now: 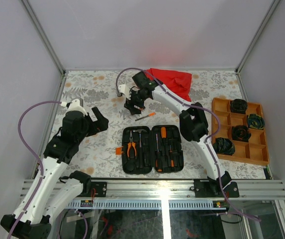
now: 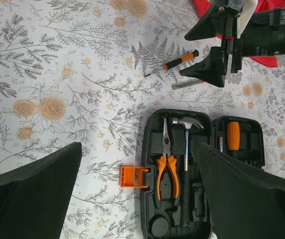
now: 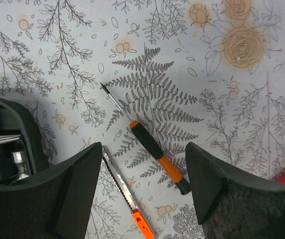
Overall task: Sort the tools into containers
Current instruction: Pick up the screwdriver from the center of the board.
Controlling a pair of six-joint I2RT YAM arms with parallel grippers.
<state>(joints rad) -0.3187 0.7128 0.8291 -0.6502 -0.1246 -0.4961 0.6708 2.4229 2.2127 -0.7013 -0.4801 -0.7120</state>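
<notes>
The black tool case [image 1: 152,164] lies open at front centre with its orange latch [image 2: 134,177] on the left. It holds orange-handled pliers [image 2: 166,162], a hammer [image 2: 187,144] and several screwdrivers [image 1: 162,147]. One orange-and-black screwdriver [image 3: 154,152] and a thin serrated steel tool with an orange end [image 3: 125,191] lie loose on the table behind the case. My right gripper [image 3: 142,184] is open and empty just above them, the screwdriver between its fingers; it shows from above [image 1: 132,107]. My left gripper [image 2: 140,194] is open and empty, hovering high over the bare table to the left of the case.
An orange compartment tray [image 1: 221,105] stands at the right with dark round items in several compartments. A red cloth [image 1: 172,79] lies at the back behind the right arm. The table has a floral cover and walls on three sides.
</notes>
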